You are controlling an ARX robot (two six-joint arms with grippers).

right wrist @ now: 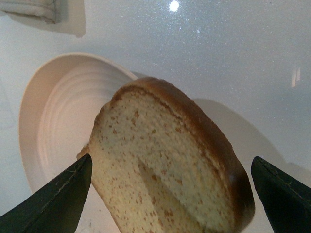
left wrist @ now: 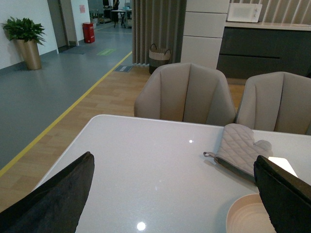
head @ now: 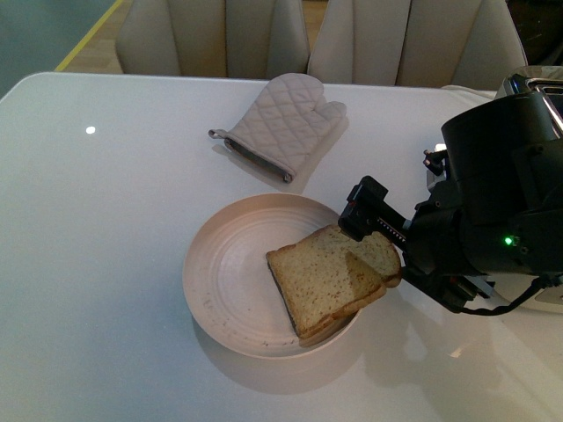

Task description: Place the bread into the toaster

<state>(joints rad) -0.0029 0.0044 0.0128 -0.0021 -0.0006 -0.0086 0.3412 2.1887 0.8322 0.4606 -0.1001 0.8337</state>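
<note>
One slice of tan speckled bread [head: 321, 281] lies on a round cream plate [head: 198, 281] in the middle of the white table. My right gripper [head: 368, 224] hovers over the right edge of the plate, open. In the right wrist view its two dark fingers [right wrist: 58, 199] stand on either side of the slice [right wrist: 165, 160], not touching it. The toaster [head: 537, 85] shows only as a chrome top at the far right, mostly hidden behind my right arm. My left gripper [left wrist: 170, 194] is open over bare table, left of the plate [left wrist: 243, 216].
A quilted beige oven mitt [head: 286, 127] lies behind the plate; it also shows in the left wrist view [left wrist: 238, 150]. Two beige chairs [head: 211, 35] stand at the table's far edge. Bare tabletop [head: 97, 229] stretches to the left of the plate.
</note>
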